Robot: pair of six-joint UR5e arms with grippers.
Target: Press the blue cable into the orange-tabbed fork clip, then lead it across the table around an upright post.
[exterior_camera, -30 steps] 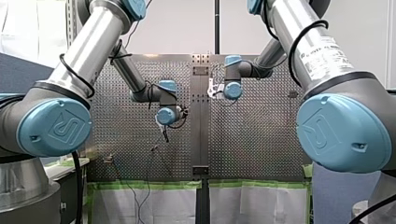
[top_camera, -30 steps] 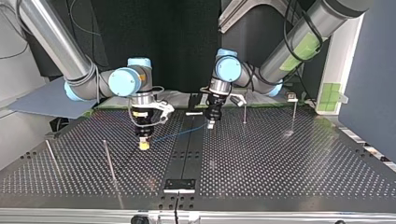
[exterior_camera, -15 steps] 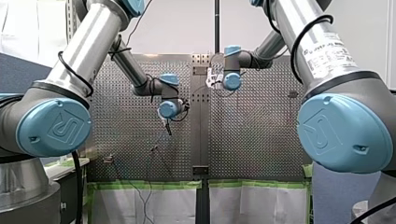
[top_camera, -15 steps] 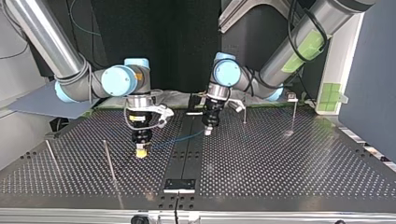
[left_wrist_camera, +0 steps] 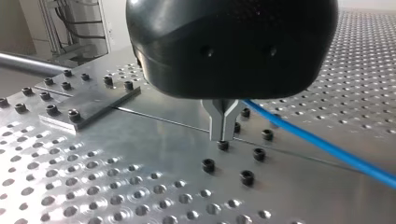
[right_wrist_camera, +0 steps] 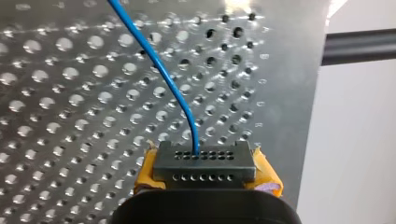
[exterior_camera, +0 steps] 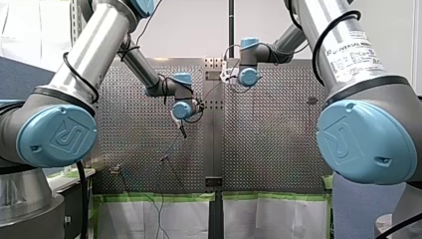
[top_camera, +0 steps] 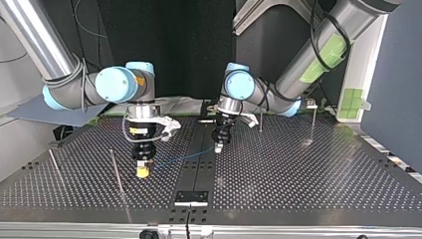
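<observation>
One blue cable (left_wrist_camera: 322,144) vanishes behind left pincer (left_wrist_camera: 222,137).

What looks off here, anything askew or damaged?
Nothing stands out. The blue cable runs smooth, without kinks, from my right gripper to my left gripper, and both have their fingers shut on it. Between them it hangs clear of the table.

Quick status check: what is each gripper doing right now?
Left gripper: closed, metal fingers pinched on the blue cable.
Right gripper: closed, yellow pads clamped on the same blue cable.
</observation>
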